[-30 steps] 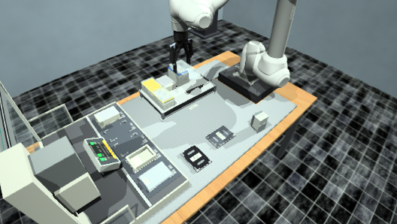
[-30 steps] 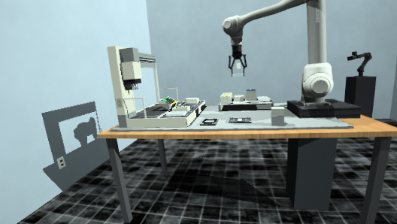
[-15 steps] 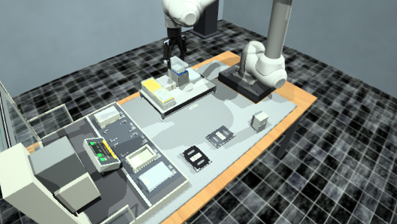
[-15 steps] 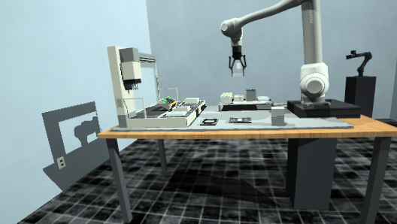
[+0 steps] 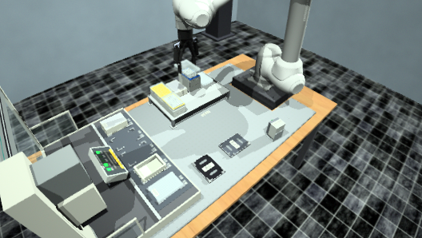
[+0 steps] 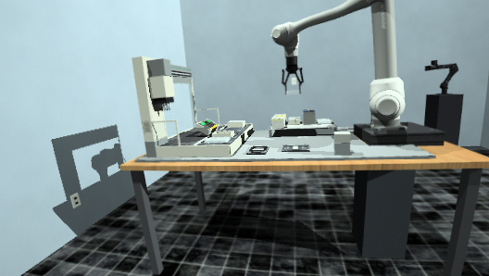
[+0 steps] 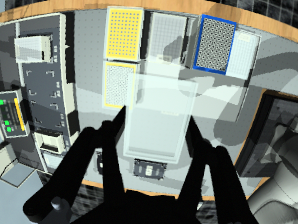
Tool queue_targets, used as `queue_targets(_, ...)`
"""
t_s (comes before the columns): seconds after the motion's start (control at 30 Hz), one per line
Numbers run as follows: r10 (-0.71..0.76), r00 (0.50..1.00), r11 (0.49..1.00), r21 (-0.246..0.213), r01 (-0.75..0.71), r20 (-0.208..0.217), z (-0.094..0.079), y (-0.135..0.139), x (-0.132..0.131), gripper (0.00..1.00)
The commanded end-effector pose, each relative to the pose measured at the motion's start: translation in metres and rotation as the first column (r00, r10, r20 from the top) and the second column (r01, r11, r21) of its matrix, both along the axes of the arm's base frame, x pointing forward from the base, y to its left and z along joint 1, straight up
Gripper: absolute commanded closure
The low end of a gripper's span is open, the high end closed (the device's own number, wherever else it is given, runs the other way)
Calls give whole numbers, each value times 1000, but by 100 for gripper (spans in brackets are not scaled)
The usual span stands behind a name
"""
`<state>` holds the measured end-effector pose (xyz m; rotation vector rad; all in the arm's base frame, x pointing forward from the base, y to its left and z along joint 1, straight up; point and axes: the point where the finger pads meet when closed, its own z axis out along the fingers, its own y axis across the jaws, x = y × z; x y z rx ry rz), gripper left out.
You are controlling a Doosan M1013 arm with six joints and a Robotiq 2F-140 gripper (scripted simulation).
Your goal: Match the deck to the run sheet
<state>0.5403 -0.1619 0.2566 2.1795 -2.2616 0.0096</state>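
My gripper is shut on a clear box-shaped cover and holds it level, high above the shelf. On the shelf stand a yellow tip rack, a second yellow-edged rack, a blue tip rack and clear covered items. The liquid handler's deck holds a pale plate, an open white reservoir and a covered plate, with bare positions between them.
Two black nests lie on the grey mat. The key box stands near the table's edge. The handler's tall gantry and a panel with green lights rise beside the deck. The arm's base is to the right of the shelf.
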Motion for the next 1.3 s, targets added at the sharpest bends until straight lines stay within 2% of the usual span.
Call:
queue_targets(0.0, 0, 1000, 1000, 0, 0, 1, 1, 0, 0, 90)
queue_targets(1.1, 0, 1000, 1000, 0, 0, 1, 1, 0, 0, 90)
queue_targets(1.27, 0, 1000, 1000, 0, 0, 1, -8, 0, 0, 90)
